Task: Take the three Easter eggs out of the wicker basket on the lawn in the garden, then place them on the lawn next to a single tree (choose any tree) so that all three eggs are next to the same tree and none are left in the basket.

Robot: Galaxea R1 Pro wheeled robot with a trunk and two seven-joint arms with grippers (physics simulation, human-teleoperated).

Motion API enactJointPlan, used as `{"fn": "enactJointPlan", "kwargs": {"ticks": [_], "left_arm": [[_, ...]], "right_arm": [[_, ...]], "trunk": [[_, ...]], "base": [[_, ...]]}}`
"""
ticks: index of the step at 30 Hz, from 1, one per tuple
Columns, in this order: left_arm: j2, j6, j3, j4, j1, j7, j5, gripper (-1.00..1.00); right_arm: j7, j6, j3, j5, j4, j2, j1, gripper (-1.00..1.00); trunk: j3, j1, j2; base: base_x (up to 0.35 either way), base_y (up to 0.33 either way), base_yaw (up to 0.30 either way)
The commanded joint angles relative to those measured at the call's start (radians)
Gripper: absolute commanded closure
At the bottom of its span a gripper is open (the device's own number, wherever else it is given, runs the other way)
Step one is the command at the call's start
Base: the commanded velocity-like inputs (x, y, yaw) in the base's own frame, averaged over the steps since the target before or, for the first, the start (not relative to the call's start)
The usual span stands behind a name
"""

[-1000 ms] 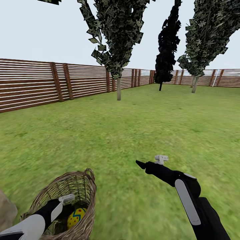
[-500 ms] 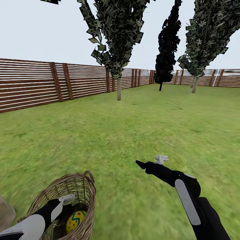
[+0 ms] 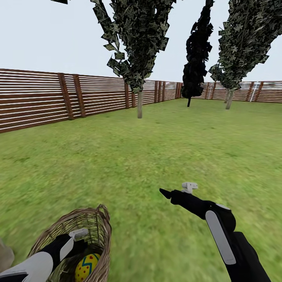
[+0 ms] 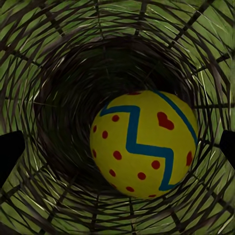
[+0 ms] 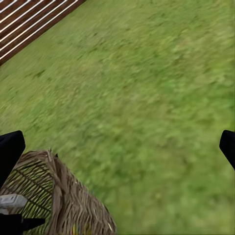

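The wicker basket (image 3: pixel 102 225) stands on the lawn (image 3: pixel 156 149) at the lower left of the head view. One yellow Easter egg (image 3: pixel 87 267) with a blue zigzag and red dots lies in its bottom. My left gripper (image 3: pixel 81 247) reaches down into the basket. In the left wrist view it is open, a dark fingertip (image 4: pixel 10 152) on either side, above the egg (image 4: pixel 144 144) and apart from it. My right gripper (image 3: pixel 164 192) hovers open over bare grass to the basket's right, holding nothing. Its wrist view catches the basket's rim (image 5: pixel 63 196).
A grey-brown mottled rock shows at the lower left edge beside the basket. Thin-trunked trees (image 3: pixel 139 105) and a black conifer (image 3: pixel 195 58) stand far off before the slatted brown fence (image 3: pixel 39 98). Wide grass lies between.
The basket, its egg and the grey rock have slid lower in the head view. The far trees and both arms keep their places, so the view itself has moved.
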Motion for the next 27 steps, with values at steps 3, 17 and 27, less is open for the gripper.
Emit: {"fn": "enactJointPlan", "kwargs": {"ticks": [3,17,27], "left_arm": [[0.000,0.006,0.008,-0.002,0.000,0.005,0.007,-1.00],[0.000,0.005,0.008,-0.002,0.000,0.005,0.007,-1.00],[0.000,0.005,0.008,-0.002,0.000,0.005,0.007,-1.00]], "right_arm": [[0.003,0.004,0.000,0.003,-0.001,0.000,-0.001,-1.00],[0.003,0.004,0.000,0.002,-0.001,0.000,-0.001,-1.00],[0.003,0.004,0.001,0.002,-0.001,0.000,-0.001,-1.00]], "trunk": [[-0.001,0.000,0.000],[-0.001,0.000,0.000],[-0.005,0.000,-0.001]], "base": [[0.111,0.000,0.000],[0.098,0.000,0.000],[0.004,0.000,0.000]]}}
